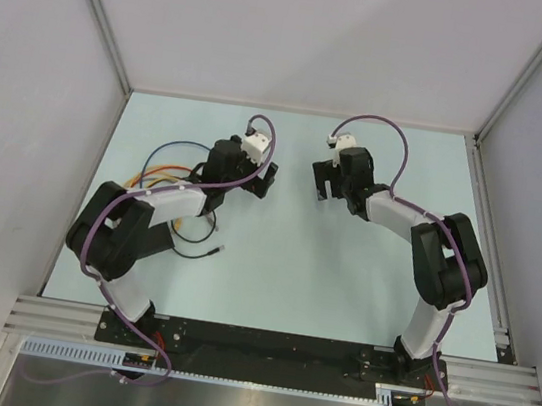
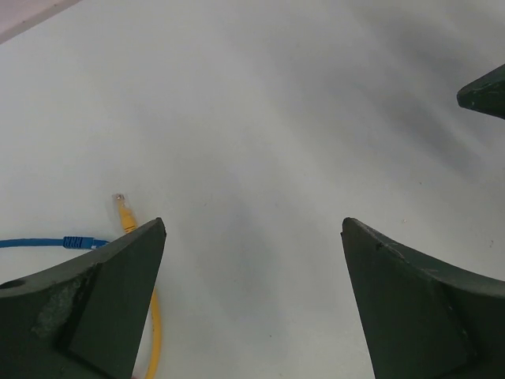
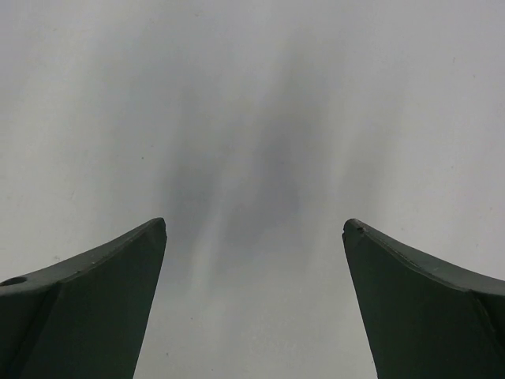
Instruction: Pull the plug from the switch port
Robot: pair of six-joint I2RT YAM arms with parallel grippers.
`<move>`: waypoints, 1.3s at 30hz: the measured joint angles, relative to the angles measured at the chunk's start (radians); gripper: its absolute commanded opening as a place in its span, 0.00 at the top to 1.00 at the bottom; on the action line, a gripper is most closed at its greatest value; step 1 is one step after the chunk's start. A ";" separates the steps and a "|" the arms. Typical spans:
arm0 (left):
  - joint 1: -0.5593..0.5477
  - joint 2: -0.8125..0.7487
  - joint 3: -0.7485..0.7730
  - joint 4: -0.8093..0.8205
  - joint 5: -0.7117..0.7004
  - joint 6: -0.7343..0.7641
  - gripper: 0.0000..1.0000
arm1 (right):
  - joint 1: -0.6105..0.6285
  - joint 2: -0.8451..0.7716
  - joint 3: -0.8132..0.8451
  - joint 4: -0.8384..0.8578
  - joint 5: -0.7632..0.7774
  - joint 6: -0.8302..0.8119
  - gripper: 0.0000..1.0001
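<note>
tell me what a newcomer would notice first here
Two arms face each other mid-table, left gripper and right gripper both open, holding nothing. A tangle of coloured cables lies by the left arm; the left wrist view shows a yellow plug lying loose beside a blue cable.

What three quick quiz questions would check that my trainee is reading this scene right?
1. True or false: the right fingers are clamped on a cable.
2. Which show in the left wrist view? A) a blue cable and a yellow cable. B) a red cable and a green cable. C) only a black cable.
3. Fill in: in the top view, the loose cables lie by the ___ arm.

Key: 1 false, they are open over bare table. 2 A. 3 left.
</note>
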 measured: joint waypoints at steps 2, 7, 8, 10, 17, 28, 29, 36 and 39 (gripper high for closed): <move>0.000 0.002 0.000 -0.002 0.003 0.000 0.00 | 0.000 0.000 0.004 -0.004 -0.026 -0.008 0.00; 0.000 0.002 0.000 -0.004 0.023 0.003 0.01 | 0.000 0.008 0.033 -0.028 -0.068 -0.036 0.00; 0.000 0.002 0.002 -0.006 0.031 0.009 0.01 | 0.000 0.011 0.042 -0.035 -0.076 -0.042 0.00; 0.000 0.002 0.013 -0.023 0.053 0.019 0.00 | -0.003 0.016 0.064 -0.060 -0.087 -0.049 0.00; 0.011 0.001 0.224 -0.183 0.046 0.054 0.00 | -0.024 0.034 0.190 -0.159 -0.178 -0.044 0.02; 0.372 -0.080 0.426 -0.460 0.072 -0.080 0.04 | -0.045 0.159 0.513 -0.335 -0.341 -0.033 0.01; 0.411 -0.089 0.417 -0.503 0.073 -0.082 0.04 | -0.045 0.161 0.513 -0.353 -0.353 -0.033 0.01; 0.648 -0.163 0.309 -0.762 0.041 -0.034 0.03 | -0.045 0.164 0.508 -0.407 -0.393 -0.033 0.00; 0.740 -0.171 0.296 -0.853 -0.015 -0.025 0.02 | -0.044 0.165 0.502 -0.416 -0.396 -0.033 0.00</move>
